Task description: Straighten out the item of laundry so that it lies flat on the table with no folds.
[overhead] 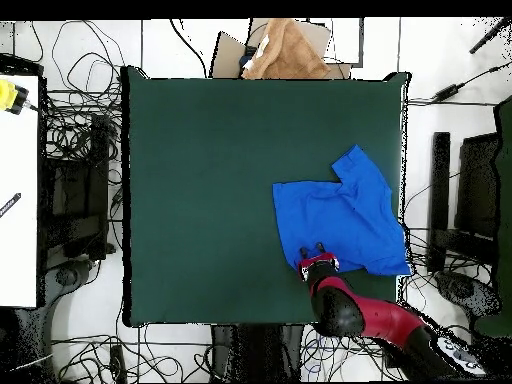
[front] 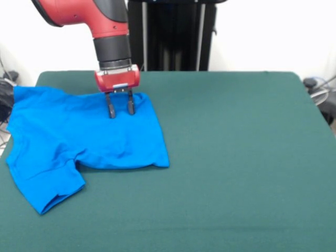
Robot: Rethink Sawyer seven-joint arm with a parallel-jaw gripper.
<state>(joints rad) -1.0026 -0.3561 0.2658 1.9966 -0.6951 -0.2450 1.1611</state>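
Front view shows the bright blue short-sleeved cloth T-shirt (front: pixel 79 139) lying plain side up at the left of the dark green felt-covered table (front: pixel 241 157), one sleeve reaching toward the near left corner. The red and black arm's gripper (front: pixel 121 111) stands over the shirt's far edge, its two fingers spread apart and gripping nothing. Overhead view shows tangled cables (overhead: pixel 75 160) and a brown cloth (overhead: pixel 285 55) beyond the table's edges.

One blue T-shirt (front: pixel 89 137), one green table (front: pixel 236 157), one end effector (front: pixel 121 111).
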